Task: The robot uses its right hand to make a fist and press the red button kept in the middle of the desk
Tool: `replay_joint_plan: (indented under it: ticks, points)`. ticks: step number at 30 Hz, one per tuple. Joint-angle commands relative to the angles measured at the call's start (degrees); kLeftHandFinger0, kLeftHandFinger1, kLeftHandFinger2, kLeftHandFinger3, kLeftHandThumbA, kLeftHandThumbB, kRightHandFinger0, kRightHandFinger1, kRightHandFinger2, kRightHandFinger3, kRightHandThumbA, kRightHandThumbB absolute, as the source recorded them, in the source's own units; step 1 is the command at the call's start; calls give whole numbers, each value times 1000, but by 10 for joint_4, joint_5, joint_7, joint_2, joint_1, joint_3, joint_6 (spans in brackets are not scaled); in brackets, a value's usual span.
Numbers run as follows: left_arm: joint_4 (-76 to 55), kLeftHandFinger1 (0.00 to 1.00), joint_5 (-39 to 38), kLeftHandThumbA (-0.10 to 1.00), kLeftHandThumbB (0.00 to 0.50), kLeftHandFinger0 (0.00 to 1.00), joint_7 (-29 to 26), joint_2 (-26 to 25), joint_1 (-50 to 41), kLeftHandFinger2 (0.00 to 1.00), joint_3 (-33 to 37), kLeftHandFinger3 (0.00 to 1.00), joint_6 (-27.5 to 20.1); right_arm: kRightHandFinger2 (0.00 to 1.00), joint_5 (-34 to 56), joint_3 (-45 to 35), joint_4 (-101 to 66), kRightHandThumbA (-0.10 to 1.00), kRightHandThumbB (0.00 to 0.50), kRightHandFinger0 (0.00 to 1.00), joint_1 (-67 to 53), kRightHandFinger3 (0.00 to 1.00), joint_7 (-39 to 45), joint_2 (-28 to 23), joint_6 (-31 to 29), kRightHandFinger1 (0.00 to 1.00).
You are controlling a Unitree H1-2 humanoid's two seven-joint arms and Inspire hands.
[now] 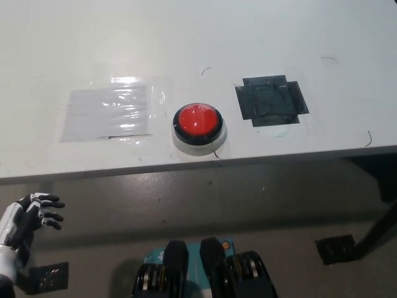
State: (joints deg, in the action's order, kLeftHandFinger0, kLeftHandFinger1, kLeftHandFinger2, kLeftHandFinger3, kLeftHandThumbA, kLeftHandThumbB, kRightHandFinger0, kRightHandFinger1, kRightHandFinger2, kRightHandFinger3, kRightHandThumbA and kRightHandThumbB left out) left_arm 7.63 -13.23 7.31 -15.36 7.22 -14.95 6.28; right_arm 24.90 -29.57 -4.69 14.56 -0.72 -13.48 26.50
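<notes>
Near the desk's [186, 37] front edge, midway: red button [198, 120], unlabelled, between clear tape patch [108, 113] and black tape patch [272, 101]; left robot hand [28, 217] low, fingers half curled, empty.

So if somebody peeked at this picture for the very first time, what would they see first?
The big red button would jump out first, sitting near the front edge of the white desk. Next come a dark tape patch to its right and a shiny clear patch to its left. The robot's white left hand hangs half curled at the lower left, below the desk's edge; its black right hand is out of view.
</notes>
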Motion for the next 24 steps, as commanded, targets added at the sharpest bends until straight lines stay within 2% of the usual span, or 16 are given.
replay_joint_plan:
  ticks: [1,2,3,4,6,8,10,14,16,17,19,20,21,22,23,24]
  points:
    - [-13,359,6,671,45,321,-4,-16,15,464,0,595,-1,392,-8,-2,-15,515,66,0,0,465,-5,-15,-34,93]
    - [-12,360,2,658,48,323,-4,-15,16,463,-2,593,-1,393,-8,-2,-15,514,66,0,-2,469,-6,-15,-34,91]
    - [-12,396,4,661,54,368,-5,-14,16,500,-1,605,-2,406,-5,-5,-15,510,67,0,-4,484,-7,-16,-34,87]
    - [-9,394,1,672,54,374,2,-18,17,494,0,606,-3,407,-8,-5,-9,506,51,0,-6,473,-8,-17,-36,82]
    - [-6,390,0,675,61,385,3,-16,21,482,0,596,-9,410,-14,-2,-4,505,51,0,-2,470,-8,-21,-40,85]
    - [-2,324,-5,654,88,299,1,-12,26,423,-3,552,-9,404,-31,6,1,521,57,0,1,451,-10,-31,-43,86]
    - [-9,373,-3,659,85,356,-4,-9,25,464,-4,576,-5,426,-39,12,2,527,63,0,7,457,-15,-35,-41,105]
    - [-5,353,2,672,82,331,-3,-10,29,444,-1,575,-15,430,-38,15,-1,532,68,0,10,455,-17,-38,-35,123]
    - [-2,327,-10,648,79,311,1,-6,30,409,-5,547,-20,469,-36,13,-2,531,82,0,13,509,-22,-38,-23,158]
    - [1,294,-9,652,83,268,3,-7,31,376,-5,490,-23,508,-39,16,-5,540,82,0,12,538,-22,-40,-21,193]
    - [7,259,-5,669,101,225,4,-6,26,341,-3,463,-38,593,-41,19,-7,541,94,51,12,621,-23,-42,-14,265]
    - [8,271,-3,676,107,240,4,-7,26,352,-2,475,-39,642,-39,18,-7,533,94,83,13,660,-25,-41,-9,321]
    - [7,336,-9,673,100,314,6,-7,25,418,-4,528,-34,739,-37,17,-8,516,112,185,14,723,-30,-40,0,426]
    - [7,357,-11,667,102,342,7,-7,25,444,-5,557,-32,627,-37,17,-8,507,111,179,14,575,-33,-40,4,399]
    - [7,339,-7,675,100,314,7,-9,25,430,-3,550,-32,611,-39,21,-9,511,97,198,13,555,-36,-42,4,403]
    - [7,342,-4,684,104,311,6,-11,25,435,-1,554,-34,559,-40,24,-9,511,106,191,13,500,-41,-43,4,383]
